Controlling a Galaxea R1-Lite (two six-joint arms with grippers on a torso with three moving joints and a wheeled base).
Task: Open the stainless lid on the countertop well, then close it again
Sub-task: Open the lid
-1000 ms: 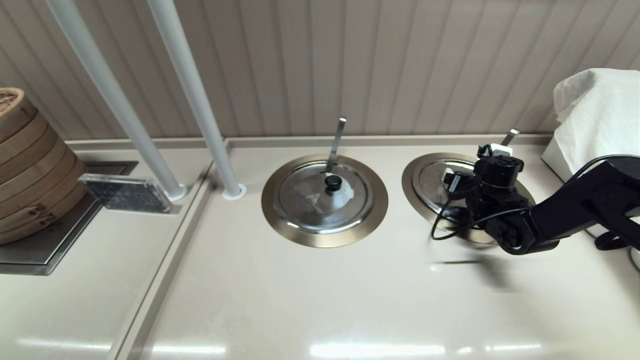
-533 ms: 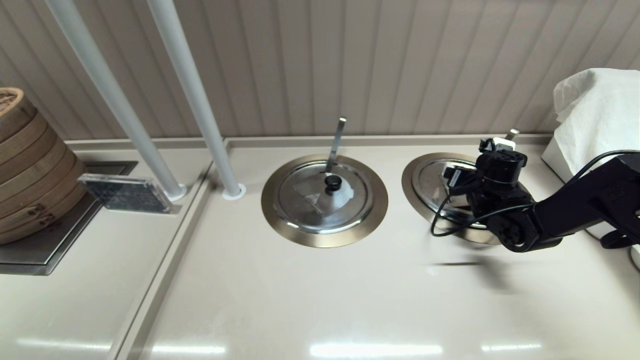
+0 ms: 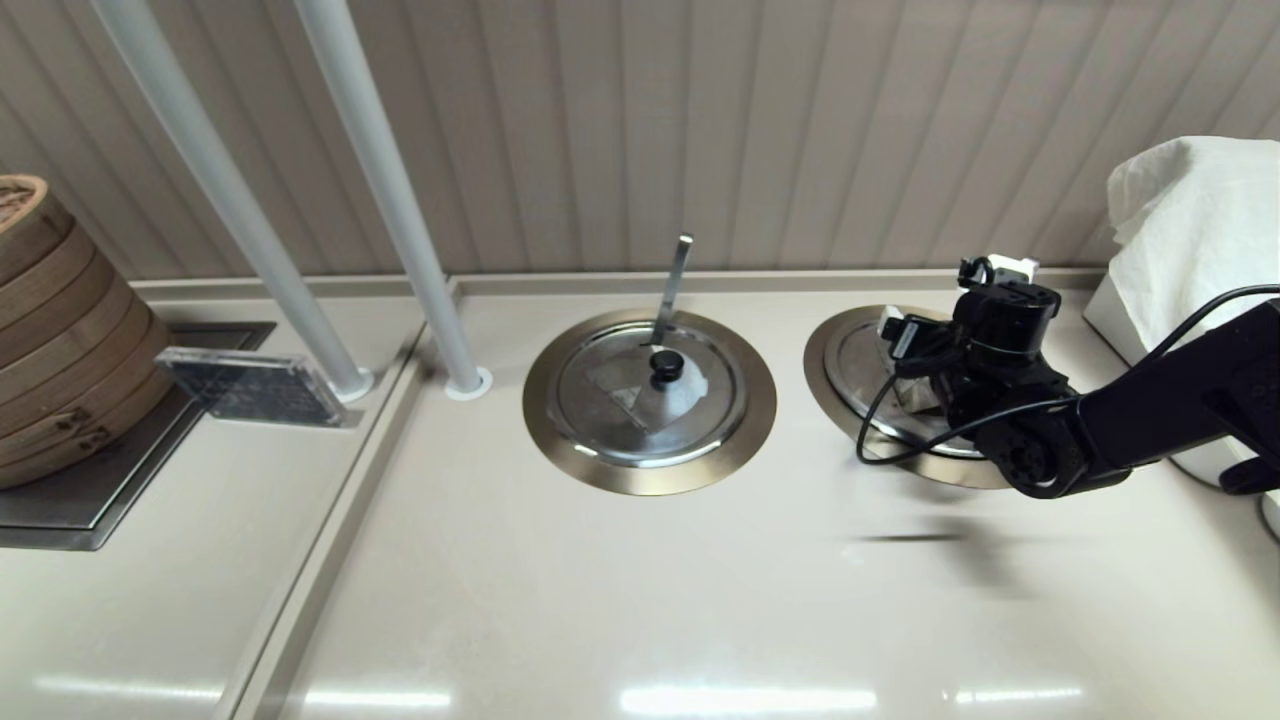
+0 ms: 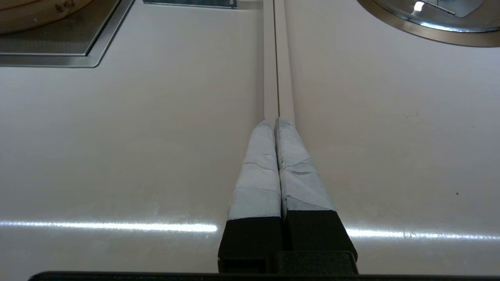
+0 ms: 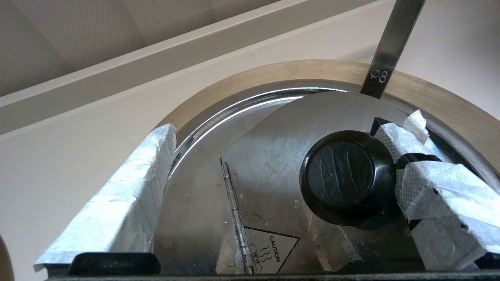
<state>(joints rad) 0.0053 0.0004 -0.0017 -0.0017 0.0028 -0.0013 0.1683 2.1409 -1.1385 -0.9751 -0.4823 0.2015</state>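
The stainless lid lies flat in the countertop well, inside the brushed-steel ring. It has a black knob, a hinge line and a caution triangle. My right gripper hangs open over the lid, straddling the knob. One taped finger is close against the knob; the other stands far off by the lid's edge. In the head view the right gripper covers most of the lid at the right. The left gripper is shut over the bare counter seam.
A slanted flat ladle handle rises from the well's far side. The twin lid with a whitish patch sits at centre with its own handle. Two grey posts and stacked bamboo steamers stand left. A white cloth-covered object is right.
The right arm has raised its gripper a little, over the right-hand lid. The lid has not moved.
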